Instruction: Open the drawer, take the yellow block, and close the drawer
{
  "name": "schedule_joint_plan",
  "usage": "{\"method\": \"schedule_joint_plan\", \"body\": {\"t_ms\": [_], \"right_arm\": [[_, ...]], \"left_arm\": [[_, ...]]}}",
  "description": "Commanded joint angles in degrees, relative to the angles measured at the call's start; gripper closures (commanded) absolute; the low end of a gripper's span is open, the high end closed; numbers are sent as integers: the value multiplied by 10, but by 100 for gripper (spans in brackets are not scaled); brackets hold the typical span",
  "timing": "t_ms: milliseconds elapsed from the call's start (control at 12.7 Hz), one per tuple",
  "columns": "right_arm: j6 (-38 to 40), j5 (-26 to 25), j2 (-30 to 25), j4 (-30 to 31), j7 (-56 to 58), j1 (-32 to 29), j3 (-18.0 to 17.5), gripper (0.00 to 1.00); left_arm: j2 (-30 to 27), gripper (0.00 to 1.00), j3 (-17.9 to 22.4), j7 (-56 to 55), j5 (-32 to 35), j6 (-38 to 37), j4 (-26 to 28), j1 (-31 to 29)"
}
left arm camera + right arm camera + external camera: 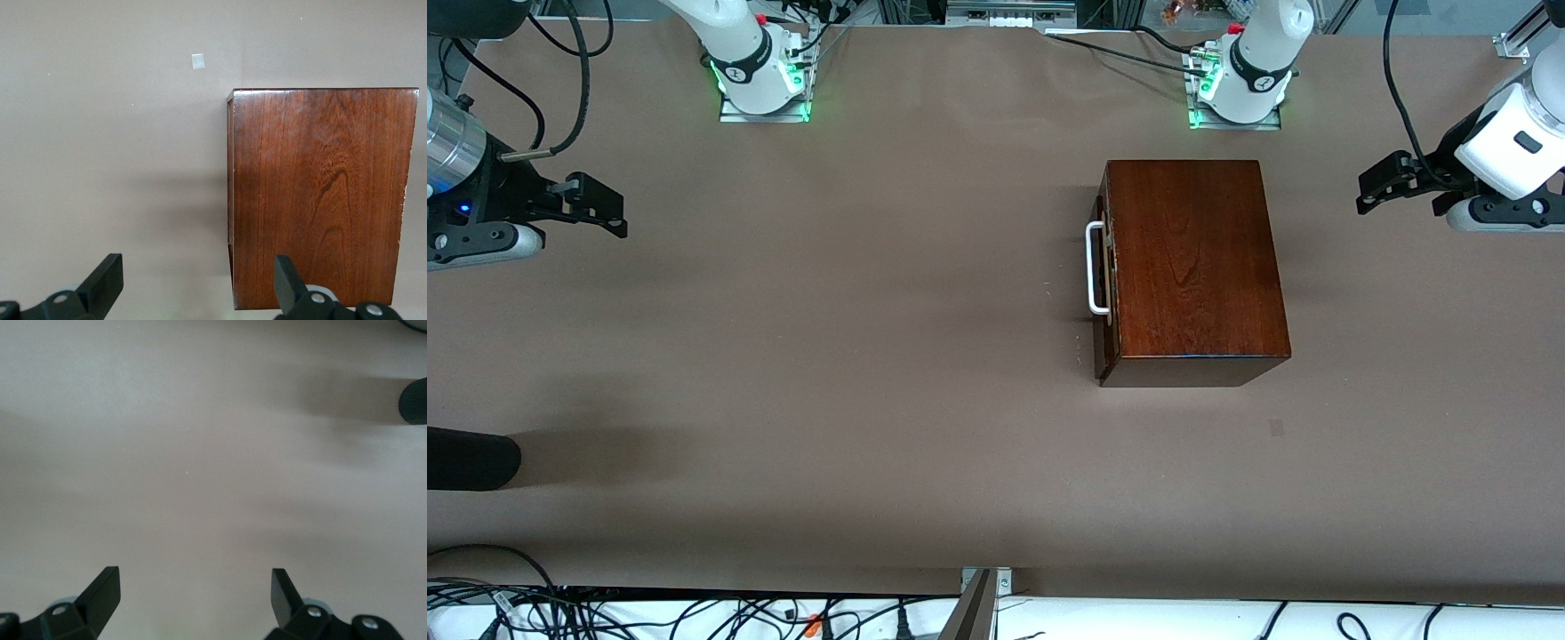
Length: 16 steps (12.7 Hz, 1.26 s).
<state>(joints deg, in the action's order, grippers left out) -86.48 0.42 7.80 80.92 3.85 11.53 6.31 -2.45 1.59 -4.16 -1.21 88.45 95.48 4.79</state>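
A glossy reddish-brown wooden box (1193, 267) stands on the brown table (827, 356), toward the left arm's end and close to that arm's base (1240, 80). The drawer (1104, 267) is shut flush into the box; its dark front carries a white U-shaped handle (1095, 268) that faces the right arm's end of the table. The yellow block appears in none of the views.

Left gripper (1383, 191): up in the air over the table at the left arm's end, beside the box and apart from it. Its fingers (107, 280) stand wide apart with nothing between them. The left wrist view looks down on the box top and on bare table next to it, where a small pale square mark (197, 61) lies.

Right gripper (600, 209): up in the air over bare table at the right arm's end, well apart from the box. Its fingers (103, 590) are likewise spread wide and hold nothing.

A dark rounded object (467, 458) juts in at the table's edge at the right arm's end, nearer to the front camera; what it is cannot be told. Loose cables (605, 613) lie along the table's near edge
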Motion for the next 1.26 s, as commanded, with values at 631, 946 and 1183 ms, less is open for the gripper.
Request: {"method": "schedule_joint_plan", "body": {"t_ms": [631, 946, 1183], "right_arm": [[5, 8, -6, -1, -4, -5, -2, 0], [5, 9, -6, -1, -4, -5, -2, 0], [5, 9, -6, -1, -4, -5, -2, 0]], "left_arm": [[16, 0, 2, -7, -11, -23, -28, 0], [27, 0, 1, -7, -13, -37, -28, 5], [32, 0, -23, -3, -13, -58, -28, 10]]}}
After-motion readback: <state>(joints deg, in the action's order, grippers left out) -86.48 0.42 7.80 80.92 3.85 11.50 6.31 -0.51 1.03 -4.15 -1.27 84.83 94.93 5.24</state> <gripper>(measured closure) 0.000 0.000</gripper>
